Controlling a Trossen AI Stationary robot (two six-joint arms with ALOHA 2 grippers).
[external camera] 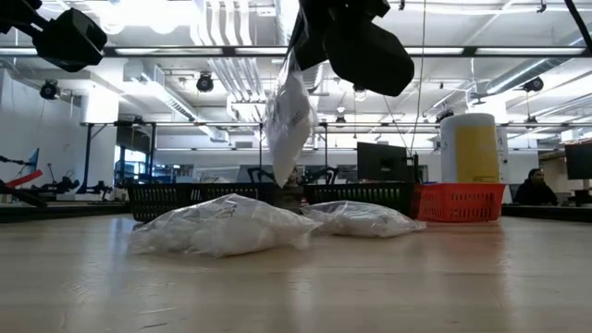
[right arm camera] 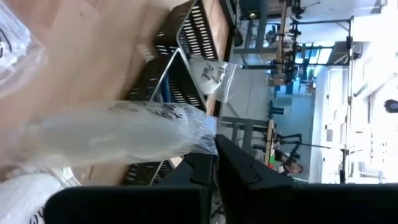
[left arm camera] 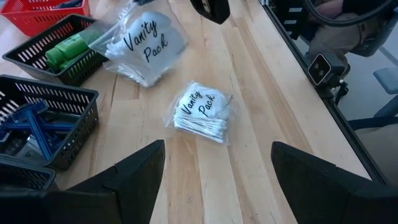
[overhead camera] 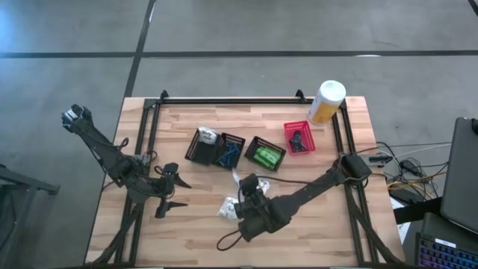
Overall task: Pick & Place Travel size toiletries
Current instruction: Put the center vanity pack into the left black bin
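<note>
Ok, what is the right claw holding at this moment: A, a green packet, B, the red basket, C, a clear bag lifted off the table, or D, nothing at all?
C: the right claw is shut on the edge of a clear bag, which hangs above the two bags lying on the table.

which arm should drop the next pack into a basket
Right. Its gripper is shut on a clear vanity pack that hangs above the table, near the black baskets. The left gripper is open, holds nothing and sits farther off.
</note>
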